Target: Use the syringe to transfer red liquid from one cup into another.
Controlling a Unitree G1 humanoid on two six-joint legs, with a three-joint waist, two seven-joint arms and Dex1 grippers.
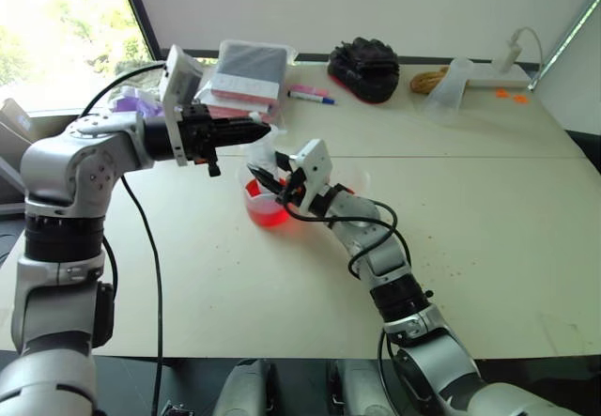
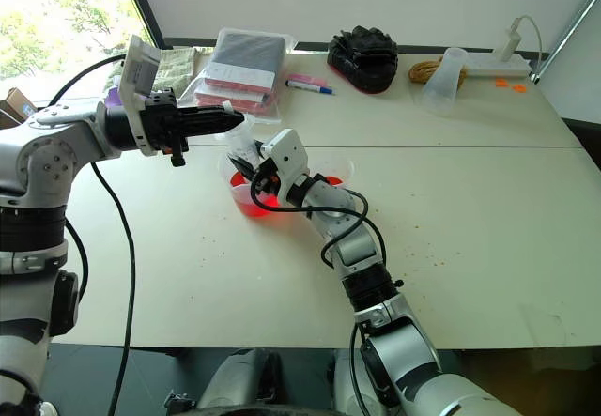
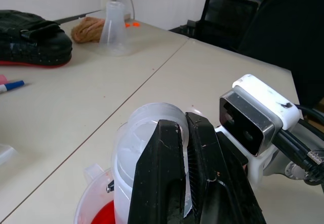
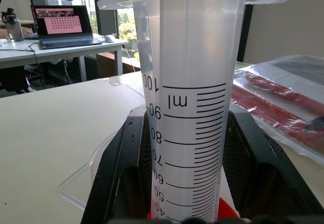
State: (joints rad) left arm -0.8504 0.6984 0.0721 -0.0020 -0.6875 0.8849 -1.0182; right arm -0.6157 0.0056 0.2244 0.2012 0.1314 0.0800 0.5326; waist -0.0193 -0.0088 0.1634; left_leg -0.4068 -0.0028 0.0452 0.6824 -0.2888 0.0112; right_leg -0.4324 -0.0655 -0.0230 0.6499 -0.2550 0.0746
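Clear syringe (image 4: 190,107) upright, tip apparently down in cup (image 1: 268,205).

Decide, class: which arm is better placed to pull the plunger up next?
Left. Its end effector is shut on the plunger top, while the right end effector holds the syringe barrel upright over the red liquid.

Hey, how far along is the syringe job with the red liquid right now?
Done: the right gripper holds the large clear graduated syringe upright over the wide clear plastic cup of red liquid. In hand: the left gripper has shut on the syringe's white plunger top, seemingly ready to draw. Left: filling the barrel, which looks clear, and emptying it into the smaller cup beside.
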